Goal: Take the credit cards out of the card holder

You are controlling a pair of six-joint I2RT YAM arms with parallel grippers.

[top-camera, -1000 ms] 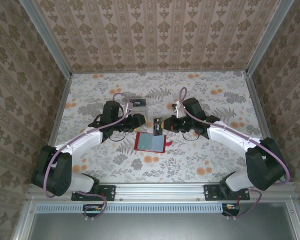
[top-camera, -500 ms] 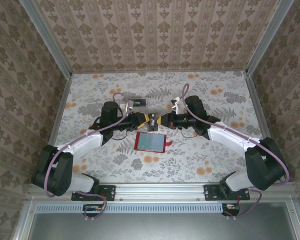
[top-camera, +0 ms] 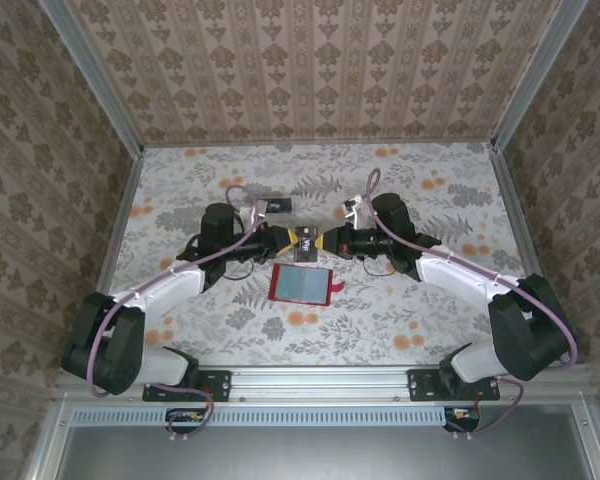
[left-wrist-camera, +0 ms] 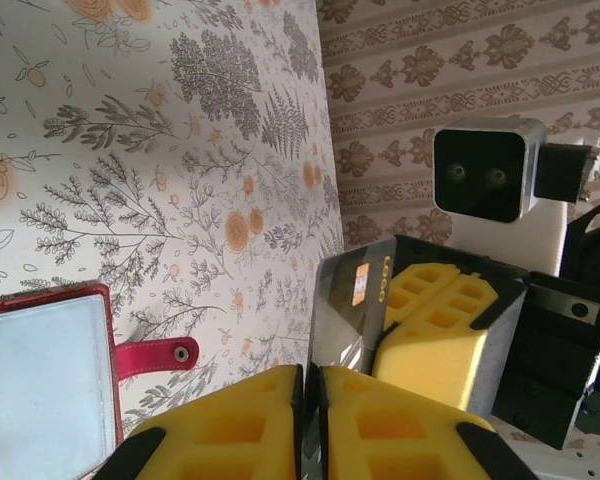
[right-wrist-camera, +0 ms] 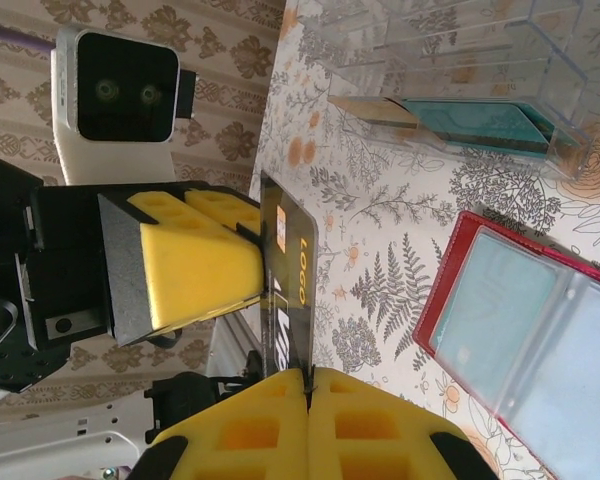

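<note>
A black credit card (top-camera: 311, 240) with pale print hangs above the table, pinched from both ends. My left gripper (left-wrist-camera: 312, 400) is shut on its near edge in the left wrist view, where the credit card (left-wrist-camera: 365, 300) runs on into the right gripper's yellow pads (left-wrist-camera: 435, 345). My right gripper (right-wrist-camera: 308, 385) is shut on the other edge of the credit card (right-wrist-camera: 292, 290), with the left gripper's pads (right-wrist-camera: 190, 265) beyond it. The red card holder (top-camera: 302, 284) lies open and flat just in front of both grippers, its pale panels up and its tab (left-wrist-camera: 155, 357) sticking out.
A clear plastic tray (right-wrist-camera: 460, 80) stands behind the card holder (right-wrist-camera: 520, 320) with a teal card (right-wrist-camera: 470, 120) inside. In the top view the tray (top-camera: 283, 213) sits just behind the left gripper (top-camera: 298, 238). Patterned walls close in the floral table (top-camera: 430, 300).
The left gripper has swung right and closed on the card that the right gripper held. The card has moved a little away from the card holder, toward the tray.
</note>
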